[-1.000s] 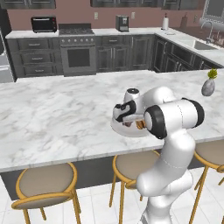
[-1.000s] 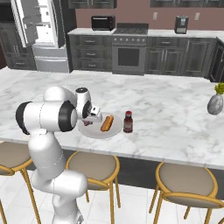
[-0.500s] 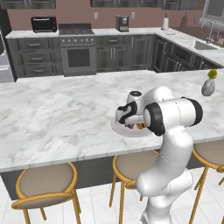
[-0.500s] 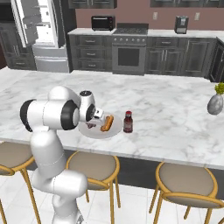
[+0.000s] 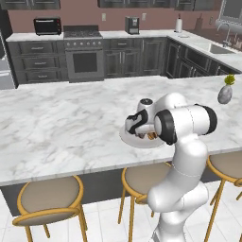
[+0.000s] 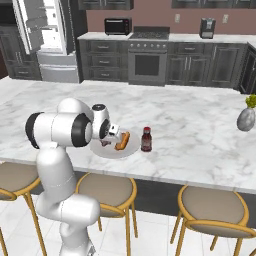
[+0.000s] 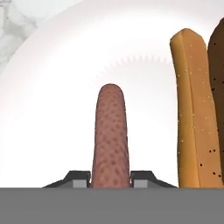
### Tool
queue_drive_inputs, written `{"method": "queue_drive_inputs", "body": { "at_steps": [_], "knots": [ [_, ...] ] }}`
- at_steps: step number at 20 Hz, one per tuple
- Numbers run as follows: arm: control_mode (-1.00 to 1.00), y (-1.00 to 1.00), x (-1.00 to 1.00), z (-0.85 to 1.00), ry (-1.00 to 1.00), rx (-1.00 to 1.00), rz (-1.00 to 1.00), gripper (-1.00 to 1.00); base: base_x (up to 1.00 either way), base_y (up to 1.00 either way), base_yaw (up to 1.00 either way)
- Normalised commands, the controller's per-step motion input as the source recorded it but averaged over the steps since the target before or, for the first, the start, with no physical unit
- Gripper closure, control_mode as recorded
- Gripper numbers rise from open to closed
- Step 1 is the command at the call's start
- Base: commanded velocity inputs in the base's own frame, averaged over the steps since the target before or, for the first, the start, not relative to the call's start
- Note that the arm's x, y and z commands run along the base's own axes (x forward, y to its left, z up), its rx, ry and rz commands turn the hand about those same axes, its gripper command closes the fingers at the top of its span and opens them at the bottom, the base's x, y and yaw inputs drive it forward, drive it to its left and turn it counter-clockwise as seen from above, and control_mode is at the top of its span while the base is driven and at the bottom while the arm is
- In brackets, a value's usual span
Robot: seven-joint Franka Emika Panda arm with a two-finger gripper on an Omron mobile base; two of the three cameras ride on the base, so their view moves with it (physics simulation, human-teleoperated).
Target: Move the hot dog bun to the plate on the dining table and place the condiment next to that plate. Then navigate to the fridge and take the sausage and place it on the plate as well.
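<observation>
Marble dining counter (image 6: 200, 130), dark kitchen cabinets behind; arm bent low over the plate.

Gripper (image 7: 111, 180) hangs just above the white plate (image 7: 52, 100), jaws drawn in tight on the sausage (image 7: 111, 133), one fingertip at each side of its near end. Sausage points away along the plate's middle, whether it rests on the plate or hangs just clear I cannot tell. Hot dog bun (image 7: 192, 109) lies on the same plate, just right of the sausage, parallel to it, a gap between. From the right base camera, bun (image 6: 121, 140) sits on the plate's right part, and the condiment bottle (image 6: 146, 139) stands upright on the marble just right of the plate (image 6: 116, 152). Grey vase (image 6: 245, 119) far right, well apart.
</observation>
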Motion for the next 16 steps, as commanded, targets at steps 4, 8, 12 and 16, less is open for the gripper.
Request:
{"method": "queue_drive_inputs", "body": {
  "at_steps": [4,8,12,16],
  "knots": [
    [-1.0,0.0,0.0,-0.02,-0.01,-0.01,0.0,-1.0,0.0,0.0,0.0],
    [-1.0,0.0,-0.03,0.18,-0.02,-0.04,0.0,-1.0,0.0,0.0,0.0],
    [-1.0,0.0,-0.11,0.67,-0.05,-0.01,0.0,-1.0,0.0,0.0,0.0],
    [-1.0,0.01,-0.46,1.0,-0.13,0.0,0.0,-1.0,0.0,0.0,0.0]
  ]
}}
